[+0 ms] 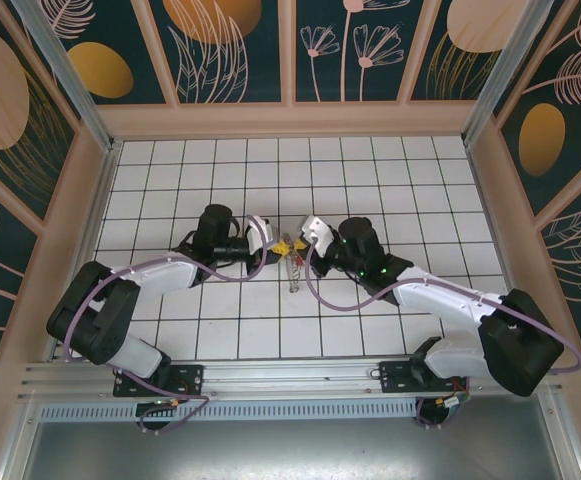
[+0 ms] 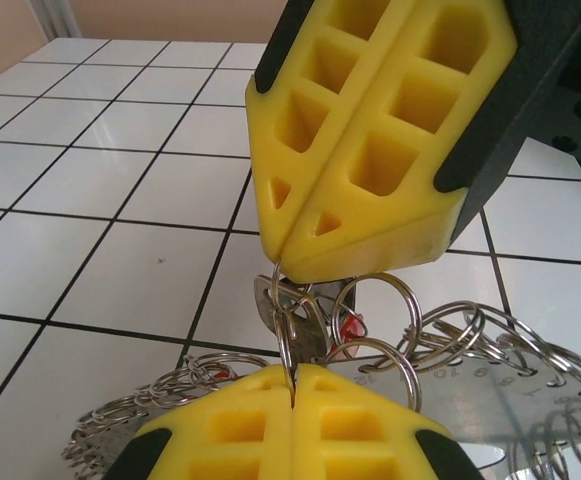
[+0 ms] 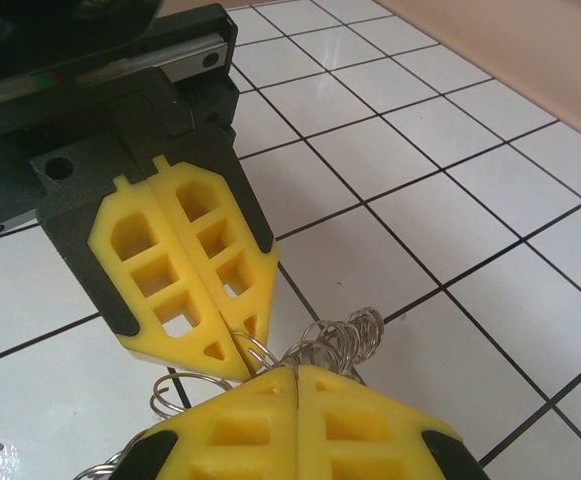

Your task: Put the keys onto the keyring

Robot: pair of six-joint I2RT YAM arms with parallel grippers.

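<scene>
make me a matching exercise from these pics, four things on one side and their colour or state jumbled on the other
Things:
1. left gripper
2. key head
3. keyring
4. arm cable

Colour or state:
a. purple
b. shut, pinching the keyring
c. silvery
d. red

Pairs: 1-b, 2-d, 3-c, 4-a

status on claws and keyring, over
left claw shut, pinching keyring. right claw shut on it too, tip to tip. red key among the rings. nothing blocking.
</scene>
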